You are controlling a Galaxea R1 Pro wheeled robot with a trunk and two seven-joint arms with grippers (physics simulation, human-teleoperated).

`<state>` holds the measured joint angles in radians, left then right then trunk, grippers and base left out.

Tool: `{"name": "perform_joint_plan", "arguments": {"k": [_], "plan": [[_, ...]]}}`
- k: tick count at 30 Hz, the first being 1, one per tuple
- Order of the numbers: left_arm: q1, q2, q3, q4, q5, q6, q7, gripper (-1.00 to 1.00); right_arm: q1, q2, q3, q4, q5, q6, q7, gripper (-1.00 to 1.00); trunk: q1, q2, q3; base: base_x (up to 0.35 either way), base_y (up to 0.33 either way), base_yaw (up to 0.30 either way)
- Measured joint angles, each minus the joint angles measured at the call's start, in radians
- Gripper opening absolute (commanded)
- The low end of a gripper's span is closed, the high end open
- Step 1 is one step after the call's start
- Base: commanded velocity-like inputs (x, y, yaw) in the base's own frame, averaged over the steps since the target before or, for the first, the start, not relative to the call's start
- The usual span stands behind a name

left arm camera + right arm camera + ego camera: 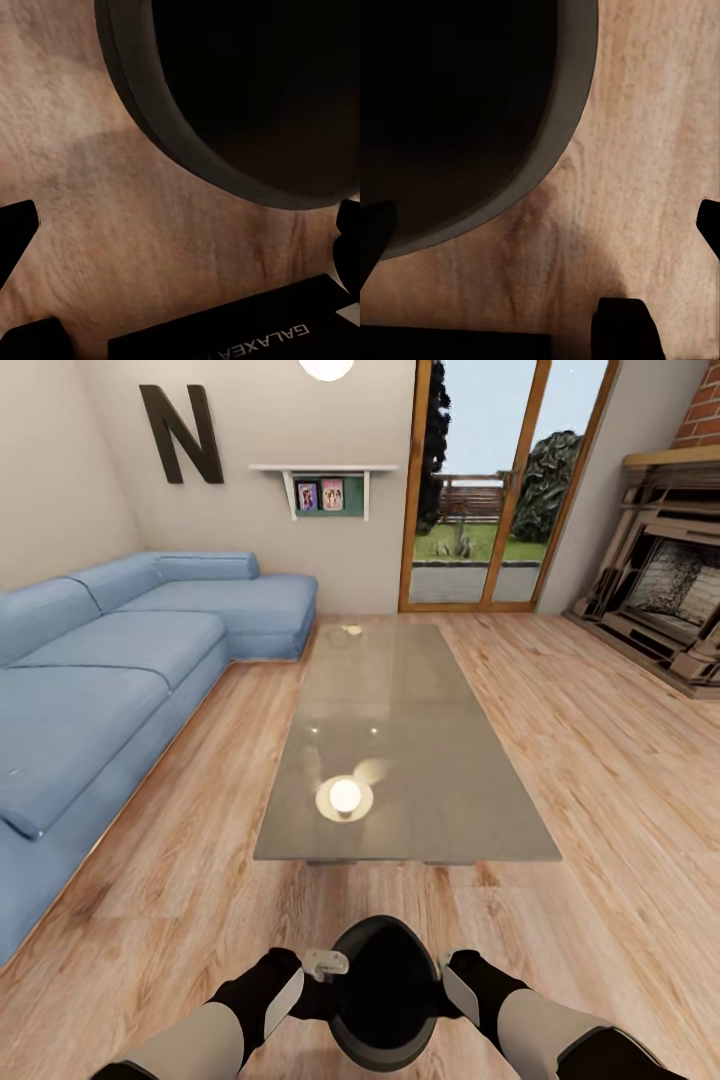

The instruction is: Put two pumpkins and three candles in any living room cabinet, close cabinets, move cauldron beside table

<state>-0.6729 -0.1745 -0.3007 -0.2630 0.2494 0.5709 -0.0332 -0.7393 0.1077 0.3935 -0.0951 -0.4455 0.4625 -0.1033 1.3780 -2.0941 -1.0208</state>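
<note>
Head view: cauldron (385, 1000) is sitting at bottom centre, mouth facing up toward the camera, between left hand (325, 963) and right hand (447, 972), both spread. Coffee table (420, 830) is running lengthwise away, toward the upper centre.

Counted: one cauldron (385, 980) | one glass coffee table (420, 760) | one blue corner sofa (110, 660) | two framed photos (319, 495)

A home living room: blue corner sofa (120, 650), glass coffee table (400, 760), brick fireplace (665, 590).
</note>
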Motion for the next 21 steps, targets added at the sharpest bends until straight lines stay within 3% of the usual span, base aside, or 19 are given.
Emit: {"name": "perform_joint_plan", "arguments": {"k": [6,21], "plan": [[0.000,0.000,0.003,-0.023,0.005,0.060,0.034,1.00,0.000,0.000,0.000,-0.004,0.000,0.040,-0.001,1.00,-0.023,0.042,0.019,0.000,0.000,0.000],[0.000,0.000,0.020,-0.048,0.004,0.066,0.084,1.00,0.000,0.000,0.000,-0.006,0.001,0.044,0.004,1.00,-0.081,0.147,0.066,0.000,0.000,0.000]]}}
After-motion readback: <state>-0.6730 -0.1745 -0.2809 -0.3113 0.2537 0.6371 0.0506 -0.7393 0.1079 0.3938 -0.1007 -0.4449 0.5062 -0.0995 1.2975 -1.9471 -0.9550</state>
